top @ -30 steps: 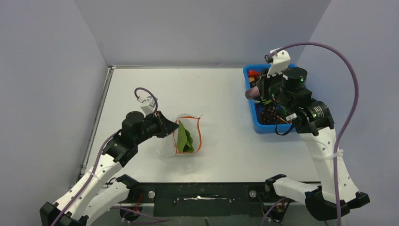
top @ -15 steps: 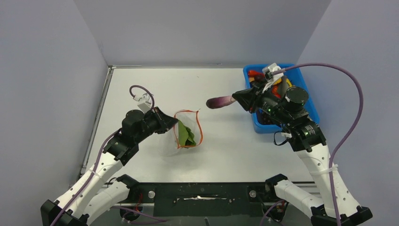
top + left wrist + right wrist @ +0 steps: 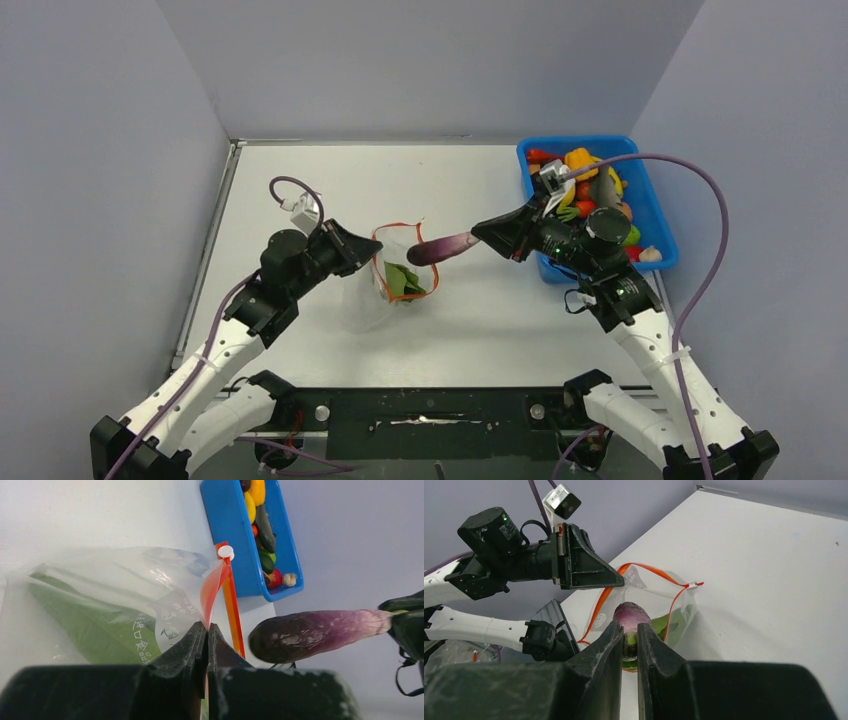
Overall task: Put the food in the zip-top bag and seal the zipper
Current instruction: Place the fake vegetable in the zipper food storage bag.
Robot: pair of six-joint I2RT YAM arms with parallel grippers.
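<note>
Aubergine (image 3: 443,246) stem hidden inside right gripper (image 3: 484,233), tip near bag (image 3: 365,300) mouth.

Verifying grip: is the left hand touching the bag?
Touching. Left wrist view: the left hand is shut on the zipper of the bag, with the orange strip pinched in it.

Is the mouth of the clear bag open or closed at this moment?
Open. The two sides of the zipper spread into a wide loop, and green leaves show inside the bag.
</note>
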